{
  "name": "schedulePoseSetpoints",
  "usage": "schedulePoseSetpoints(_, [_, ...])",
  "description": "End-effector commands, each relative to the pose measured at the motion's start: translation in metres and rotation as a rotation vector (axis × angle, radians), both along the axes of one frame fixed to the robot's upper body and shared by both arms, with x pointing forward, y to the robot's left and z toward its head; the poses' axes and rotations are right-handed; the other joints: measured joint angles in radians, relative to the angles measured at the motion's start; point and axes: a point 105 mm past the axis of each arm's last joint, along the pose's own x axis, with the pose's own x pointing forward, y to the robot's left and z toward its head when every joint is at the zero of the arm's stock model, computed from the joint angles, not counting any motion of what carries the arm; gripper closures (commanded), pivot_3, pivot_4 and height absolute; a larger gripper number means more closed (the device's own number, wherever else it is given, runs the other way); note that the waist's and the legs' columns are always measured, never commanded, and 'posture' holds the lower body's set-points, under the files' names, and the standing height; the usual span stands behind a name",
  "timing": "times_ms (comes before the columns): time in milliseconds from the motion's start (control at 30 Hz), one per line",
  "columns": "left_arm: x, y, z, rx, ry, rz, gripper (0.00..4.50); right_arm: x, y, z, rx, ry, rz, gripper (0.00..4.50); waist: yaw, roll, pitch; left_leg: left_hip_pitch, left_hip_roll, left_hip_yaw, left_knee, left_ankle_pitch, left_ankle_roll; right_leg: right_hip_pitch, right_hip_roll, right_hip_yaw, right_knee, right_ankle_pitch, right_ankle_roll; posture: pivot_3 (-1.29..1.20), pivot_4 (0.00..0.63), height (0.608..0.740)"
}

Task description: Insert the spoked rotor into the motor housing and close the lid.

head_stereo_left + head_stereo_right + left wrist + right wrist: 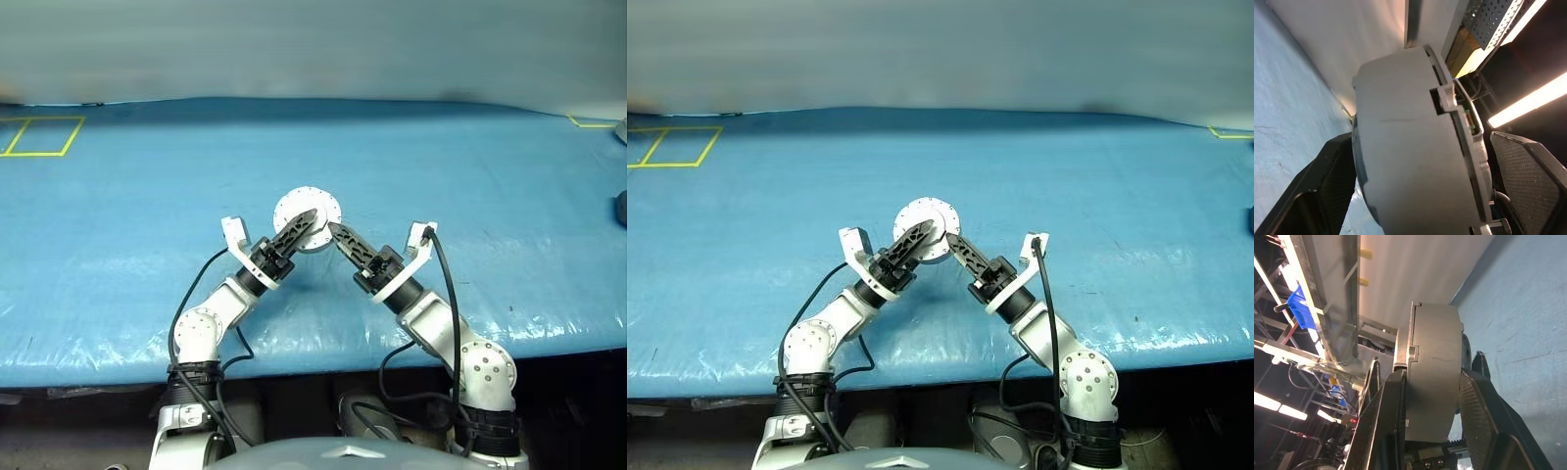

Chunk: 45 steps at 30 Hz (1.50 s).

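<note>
The motor housing (307,209), a short round silver-grey cylinder with small holes round its flat face, hangs above the blue table between both grippers. My right gripper (334,231) is shut on it; in the right wrist view its two black fingers (1382,431) press the flat sides of the housing (1432,372). My left gripper (310,221) reaches in from the other side and stands open, with its fingers (1533,181) on either side of the housing (1410,147), one well clear of it. A seam with a notch runs round the body near one end. The spoked rotor is hidden, and I cannot tell the lid apart.
The blue cover (147,215) spreads over the whole table, with its front edge just ahead of my arms. Yellow tape squares (39,135) mark the far left corner. A dark object (621,208) sits at the right edge.
</note>
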Motion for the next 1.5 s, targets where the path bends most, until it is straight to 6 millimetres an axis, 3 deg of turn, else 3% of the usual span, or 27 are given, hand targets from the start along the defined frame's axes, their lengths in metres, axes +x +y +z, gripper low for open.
schedulePoseSetpoints(33, [0.001,-0.001,0.003,-0.027,0.018,-0.009,0.05,-0.004,0.0,0.026,0.043,-0.101,0.0,3.3,0.0,0.0,0.0,0.0,0.0,0.0,0.0,0.0,0.0,0.0,0.0,0.0,0.0,0.0,0.0,0.0,0.15,0.74])
schedulePoseSetpoints(167, [0.003,0.002,0.001,-0.015,0.033,0.012,0.22,-0.002,-0.001,0.024,0.034,-0.094,-0.005,3.3,0.001,0.0,0.0,0.0,0.0,0.0,0.0,0.0,0.0,0.0,0.0,0.0,0.0,0.0,0.0,0.0,0.15,0.74])
schedulePoseSetpoints(233, [0.004,0.004,0.005,-0.032,0.018,0.022,0.58,-0.002,-0.001,0.024,0.032,-0.092,-0.007,3.3,0.001,0.0,0.0,0.0,0.0,0.0,0.0,0.0,0.0,0.0,0.0,0.0,0.0,0.0,0.0,0.0,0.15,0.74])
schedulePoseSetpoints(367, [0.003,0.0,0.008,-0.014,0.005,0.011,1.87,0.0,0.0,0.022,0.027,-0.085,-0.008,3.3,0.001,0.0,0.0,0.0,0.0,0.0,0.0,0.0,0.0,0.0,0.0,0.0,0.0,0.0,0.0,0.0,0.15,0.74])
schedulePoseSetpoints(633, [0.001,-0.008,0.013,0.002,-0.012,-0.019,1.9,0.0,0.003,0.018,0.022,-0.072,-0.007,3.3,0.001,0.0,0.0,0.0,0.0,0.0,0.0,0.0,0.0,0.0,0.0,0.0,0.0,0.0,0.0,0.0,0.15,0.74])
schedulePoseSetpoints(1000, [0.01,-0.014,0.012,0.071,-0.008,-0.001,1.9,0.008,0.001,0.005,-0.176,-0.108,-0.13,3.3,0.003,0.0,0.0,0.0,0.0,0.0,0.0,0.0,0.0,0.0,0.0,0.0,0.0,0.0,0.0,0.0,0.15,0.74])
schedulePoseSetpoints(1200, [0.019,-0.01,0.013,0.075,-0.005,0.042,1.9,0.009,0.003,-0.002,-0.167,-0.056,-0.111,1.32,0.004,0.0,0.0,0.0,-0.001,0.0,0.001,0.0,-0.001,0.001,-0.001,0.0,0.0,0.001,0.001,0.0,0.15,0.74])
schedulePoseSetpoints(1500, [0.028,0.004,0.018,0.086,-0.04,0.126,2.12,0.01,0.003,-0.001,-0.144,-0.051,-0.11,1.28,0.002,0.0,0.0,0.0,-0.001,0.0,0.001,0.0,0.0,0.001,-0.001,0.0,-0.001,0.001,0.001,0.0,0.15,0.74])
